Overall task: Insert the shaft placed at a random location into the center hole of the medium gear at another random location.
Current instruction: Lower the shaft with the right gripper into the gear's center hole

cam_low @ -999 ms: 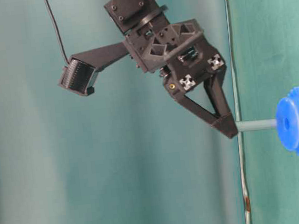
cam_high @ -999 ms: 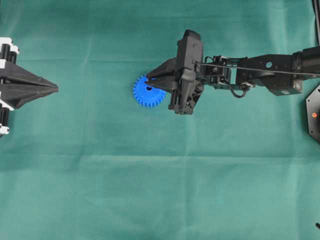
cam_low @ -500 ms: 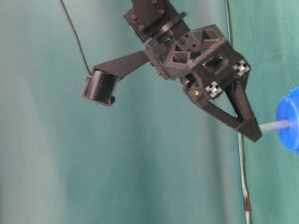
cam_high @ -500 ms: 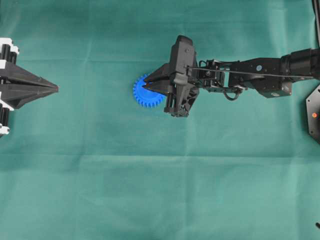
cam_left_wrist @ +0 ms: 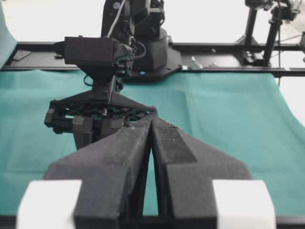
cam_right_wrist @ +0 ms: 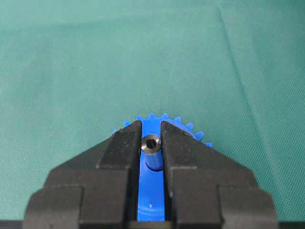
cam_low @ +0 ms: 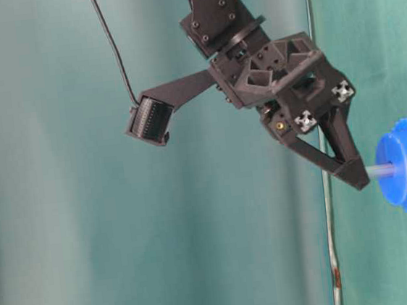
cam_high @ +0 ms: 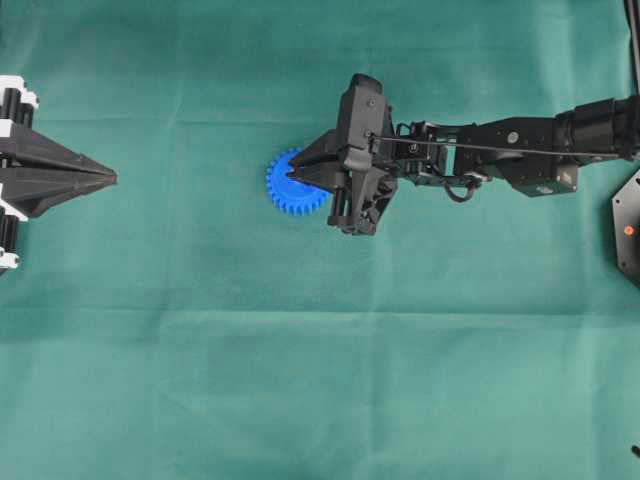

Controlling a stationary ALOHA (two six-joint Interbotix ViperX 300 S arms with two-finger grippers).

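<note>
Fingertips of the right gripper (cam_right_wrist: 152,143) sit closest to us in the right wrist view, pinched narrow on the shaft (cam_right_wrist: 151,143), which we see end-on as a small grey ring between the two black pads. Just behind and below it lies the medium gear (cam_right_wrist: 151,188), blue, its teeth fanning out past the tips. From the table-level view (turned on its side, so the cloth runs up the right edge) we see a short stub of shaft between the gripper's tip and the gear's raised face, meeting that face about where the center hole should be; the hole itself is hidden from us. We judge the pin already partly entered, with the rest of the push and the release left to do. Overhead, the gear rests on the green cloth (cam_high: 300,350) near the middle of the upper half, the right arm reaching in over it. Farthest off, at the left edge, the left gripper (cam_high: 112,178) hangs with its fingers pressed together, holding nothing.
</note>
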